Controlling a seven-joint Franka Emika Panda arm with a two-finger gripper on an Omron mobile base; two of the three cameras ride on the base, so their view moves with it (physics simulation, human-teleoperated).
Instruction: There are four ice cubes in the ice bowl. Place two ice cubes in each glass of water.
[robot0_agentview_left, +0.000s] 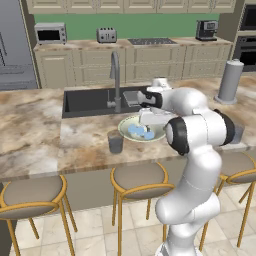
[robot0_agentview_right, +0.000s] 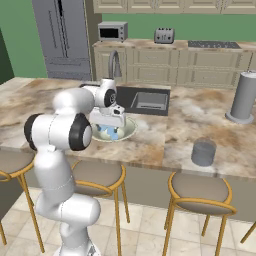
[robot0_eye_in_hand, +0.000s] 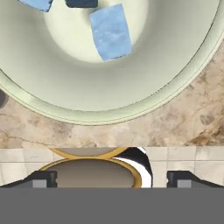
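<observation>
The ice bowl (robot0_agentview_left: 125, 125) sits on the island counter just in front of the sink, pale cream-green and shallow. Light-blue ice cubes (robot0_agentview_left: 141, 132) lie in its middle. In the hand view one ice cube (robot0_eye_in_hand: 110, 33) lies on the bowl's floor and another (robot0_eye_in_hand: 37, 3) is cut off by the top edge. My gripper (robot0_agentview_left: 148, 125) hangs open just above the bowl's near side, nothing between its fingertips (robot0_eye_in_hand: 43, 178). One glass of water (robot0_agentview_left: 115, 142) stands left of the bowl near the counter's front edge. The other glass of water (robot0_agentview_right: 203, 152) stands far to the right.
A dark sink (robot0_agentview_left: 90, 100) with a tall faucet (robot0_agentview_left: 116, 75) lies behind the bowl. A tall grey cylinder (robot0_agentview_right: 243, 97) stands at the counter's far right. Bar stools (robot0_agentview_left: 140, 177) line the front edge of the counter (robot0_agentview_right: 150, 150), below my hand.
</observation>
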